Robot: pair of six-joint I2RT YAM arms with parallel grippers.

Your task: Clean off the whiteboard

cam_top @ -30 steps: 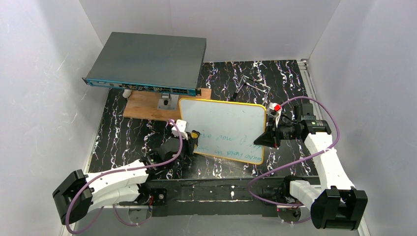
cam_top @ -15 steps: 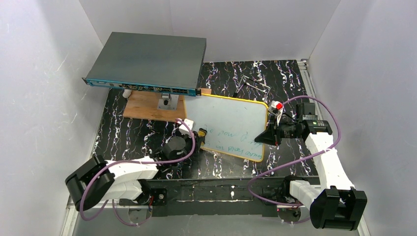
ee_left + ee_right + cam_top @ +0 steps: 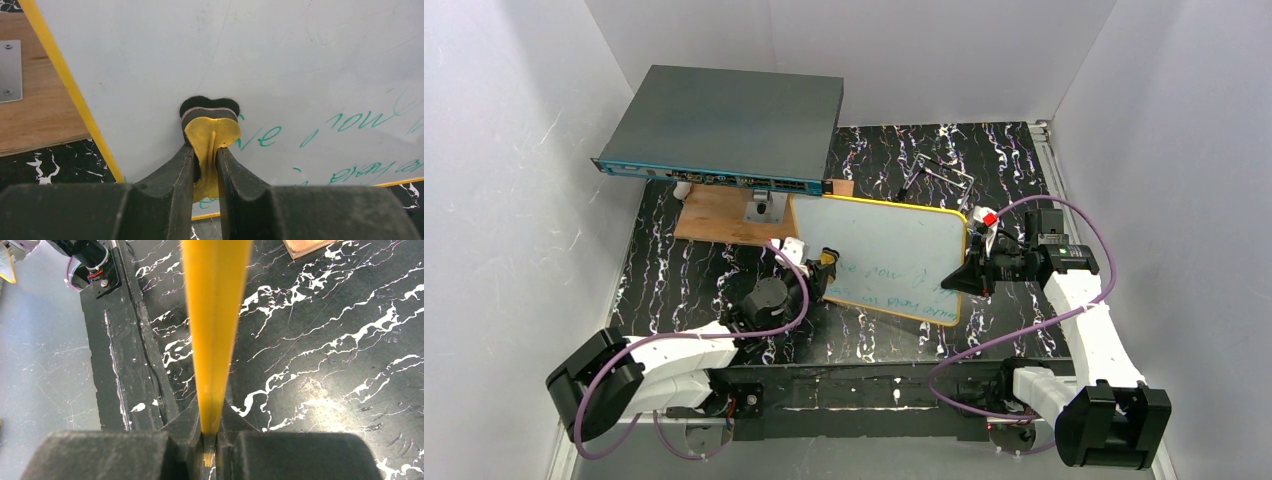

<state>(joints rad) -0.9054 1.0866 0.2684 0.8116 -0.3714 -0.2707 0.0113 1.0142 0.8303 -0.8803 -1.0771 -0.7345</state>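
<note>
- Left fingers (image 3: 172, 172) clench a yellow eraser (image 3: 210, 132), with its dark felt pressed to the whiteboard (image 3: 260, 55) just beyond their tips — placed to wipe the green writing (image 3: 350, 120) alongside.
- Right fingers (image 3: 186, 424) pinch the whiteboard's yellow rim between them, apparently holding it raised off the surface (image 3: 325, 340) so it cannot slide.

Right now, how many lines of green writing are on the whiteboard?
2. Both low on the whiteboard: the upper line starts beside the eraser, the lower line runs near the bottom frame. The eraser may hide more.
</note>
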